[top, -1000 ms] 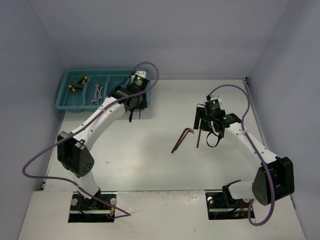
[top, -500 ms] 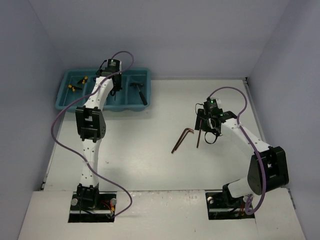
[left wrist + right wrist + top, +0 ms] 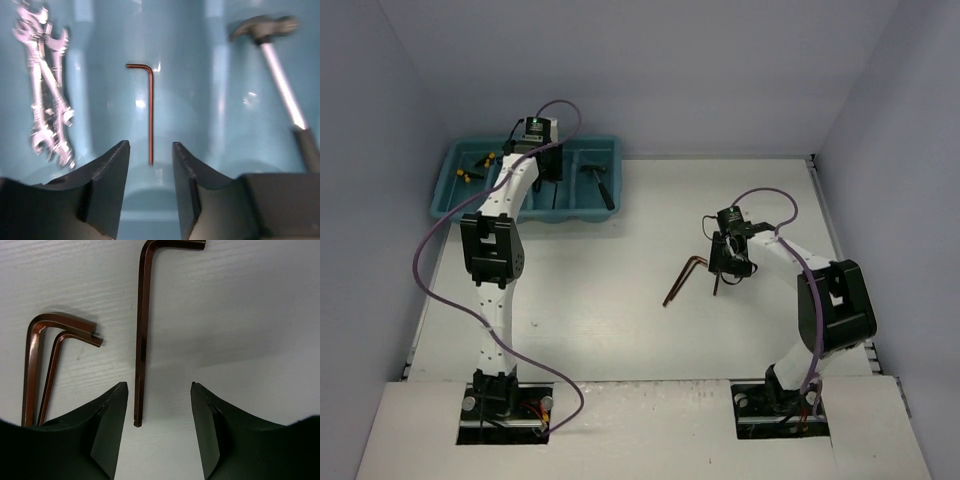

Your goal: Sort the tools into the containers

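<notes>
Top external view: the teal tray [image 3: 570, 215] sits at the far left corner of the tabletop [image 3: 620, 330]. The left arm reaches over it, and the right arm bends down a little right of the tabletop's middle.
Tray, compartment nearest the left edge: two yellow-and-black handled pieces [image 3: 470, 175] lie inside.
Tray, next compartment: a bunch of silver wrenches [image 3: 47, 85] lies together; blur hides the exact count.
Tray, third compartment: one dark red sorted key [image 3: 150, 110] lies flat on the floor, apparently delivered.
Tray, fourth compartment: the hammer [image 3: 280, 65] lies at a slant, head toward the far wall.
Left jaws: released and empty, hanging above the sorted key with a clear gap on both sides.
Loose on the tabletop: three more L-shaped keys, a lone key [image 3: 142, 330] and just beside it a pair of keys [image 3: 35, 370] lying close together.
Right jaws: spread and gripping nothing, low over the tabletop, with the lone key's long shank between them but nearer one side.
Done, by my reading: every kind of tool already has a compartment, and most pieces are in.
Left to do: the three loose keys, which likely belong with the sorted key.
Step in hand: probably picking up the lone key; its thin, flat shank may call for a careful pinch.
</notes>
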Controlling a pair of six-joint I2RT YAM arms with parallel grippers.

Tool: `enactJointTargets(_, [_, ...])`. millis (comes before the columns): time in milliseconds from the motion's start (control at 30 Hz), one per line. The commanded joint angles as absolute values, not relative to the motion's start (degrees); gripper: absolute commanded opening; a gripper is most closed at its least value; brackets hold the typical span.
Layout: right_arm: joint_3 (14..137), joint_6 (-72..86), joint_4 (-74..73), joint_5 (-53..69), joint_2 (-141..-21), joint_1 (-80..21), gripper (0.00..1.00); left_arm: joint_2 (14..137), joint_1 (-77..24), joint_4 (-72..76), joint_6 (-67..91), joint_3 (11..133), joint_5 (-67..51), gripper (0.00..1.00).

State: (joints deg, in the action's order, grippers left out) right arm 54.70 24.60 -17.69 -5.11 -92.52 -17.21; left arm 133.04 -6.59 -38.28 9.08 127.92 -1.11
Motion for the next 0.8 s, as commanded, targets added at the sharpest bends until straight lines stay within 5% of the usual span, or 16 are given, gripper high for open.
enactJointTargets(0, [55.0,26.2,-15.1,-2.7,-95.0,-16.9,0.48,119.2,-6.3,-33.4,11.3,125.1,-2.9,0.39])
enactJointTargets(167, [54.8,27.5,-14.1,-2.0,-99.0,-16.9,0.43,107.4,-6.4,-34.7,18.8,117.0,-6.7,0.41])
enactJointTargets(400, [51.1,31.0,-13.4,-5.1,-99.5,-17.0,0.0,87.8,-11.7,-33.3,25.0,98.0,-10.4,0.41])
enactJointTargets(633, [51.4,28.7,-12.2,-7.6,-85.3,-19.7,0.0,74.2,-22.4,-26.8,32.5,82.4,-15.6,0.41])
enactJointTargets(767, [53.5,25.9,-10.8,-7.6,-76.9,-25.9,0.0,70.5,-29.3,-20.1,38.5,77.1,-16.6,0.56])
